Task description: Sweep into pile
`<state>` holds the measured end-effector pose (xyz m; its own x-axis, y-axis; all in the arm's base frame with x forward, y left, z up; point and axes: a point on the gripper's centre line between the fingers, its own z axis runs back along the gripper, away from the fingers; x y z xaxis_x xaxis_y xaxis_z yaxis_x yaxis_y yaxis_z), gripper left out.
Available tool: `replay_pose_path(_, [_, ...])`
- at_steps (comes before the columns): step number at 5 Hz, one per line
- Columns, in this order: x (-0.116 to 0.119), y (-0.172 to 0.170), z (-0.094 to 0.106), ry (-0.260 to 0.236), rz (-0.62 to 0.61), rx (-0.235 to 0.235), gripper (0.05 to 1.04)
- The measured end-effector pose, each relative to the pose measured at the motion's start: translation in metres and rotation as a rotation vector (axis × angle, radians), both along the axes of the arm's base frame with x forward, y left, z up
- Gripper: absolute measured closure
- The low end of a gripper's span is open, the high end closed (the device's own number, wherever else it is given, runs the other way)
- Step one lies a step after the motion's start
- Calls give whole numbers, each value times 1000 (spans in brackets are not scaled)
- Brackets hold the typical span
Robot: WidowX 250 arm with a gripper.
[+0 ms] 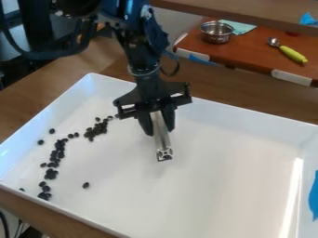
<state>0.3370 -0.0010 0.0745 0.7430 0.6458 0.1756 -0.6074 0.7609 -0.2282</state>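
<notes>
My gripper (pixel 160 128) hangs over the upper middle of a white tray (pixel 217 162), shut on a square metallic bar (pixel 162 139) that points down and toward the camera. The bar's lower end is dark and patterned; whether it touches the tray floor I cannot tell. Dark bean-like pieces (pixel 56 155) lie in a loose, curved band across the tray's left part, from beside the gripper down to the near left. A denser cluster (pixel 96 129) sits at the band's upper end, left of the bar. One lone piece (pixel 86 185) lies right of the band's lower end.
The tray's raised white walls surround the work area on a wooden table (pixel 37 104). Behind it, a reddish-brown board (pixel 255 49) holds a metal bowl (pixel 216 32), a green cloth and a spoon with a yellow-green handle (pixel 292 54). Blue tape (pixel 314 197) marks the right wall.
</notes>
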Motion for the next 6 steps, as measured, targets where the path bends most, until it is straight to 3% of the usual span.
replay_pose_path(4, [11, 26, 0, -18, 78, 24, 710])
replay_pose_path(6, [9, 42, -14, 26, 170, 50, 710])
